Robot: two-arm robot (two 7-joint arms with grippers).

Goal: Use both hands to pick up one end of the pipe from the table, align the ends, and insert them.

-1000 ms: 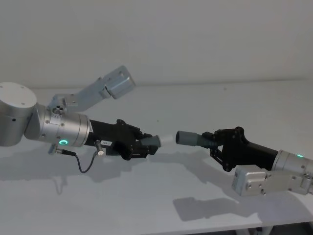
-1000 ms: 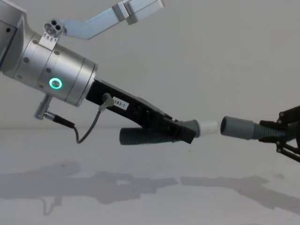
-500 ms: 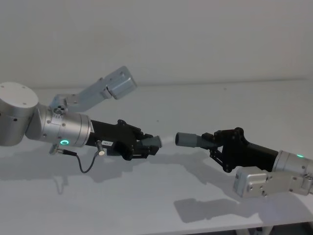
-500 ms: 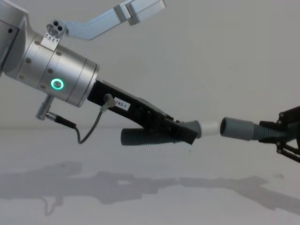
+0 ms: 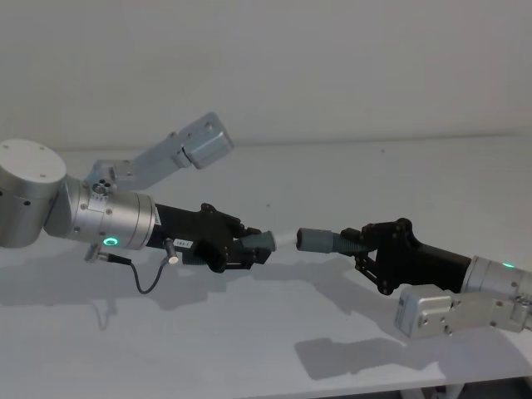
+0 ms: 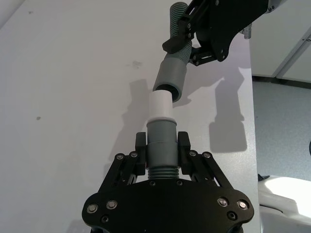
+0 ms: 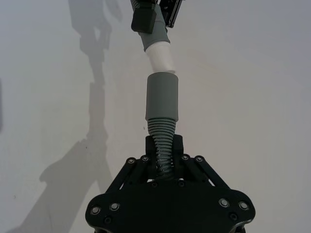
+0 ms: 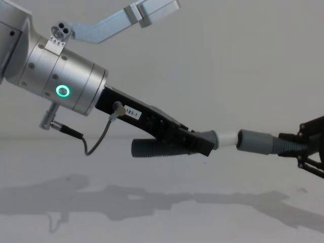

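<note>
Both pipe pieces hang above the white table (image 5: 249, 332). My left gripper (image 5: 243, 246) (image 8: 198, 144) (image 6: 162, 148) is shut on the grey cuff of the left piece (image 6: 161, 145). That piece's white tip (image 8: 226, 139) (image 6: 160, 104) points right, and its ribbed tail (image 8: 152, 148) trails below the fingers. My right gripper (image 5: 366, 243) (image 7: 164, 148) is shut on the ribbed body of the right piece (image 7: 163, 136). Its grey socket cuff (image 5: 314, 239) (image 8: 255, 142) (image 7: 163, 97) faces the tip. The tip meets the socket's mouth, nearly in line; whether it sits inside I cannot tell.
A plain wall stands behind the table. The left arm's silver link (image 5: 183, 150) rises behind its wrist, and a cable (image 8: 96, 139) loops under it. The right arm's silver block (image 5: 432, 312) hangs near the table's front edge. Floor (image 6: 286, 121) shows past the table's front edge.
The right gripper has carried the socket cuff left and slightly down, closing the small gap to the white tip. The left gripper has barely moved.
</note>
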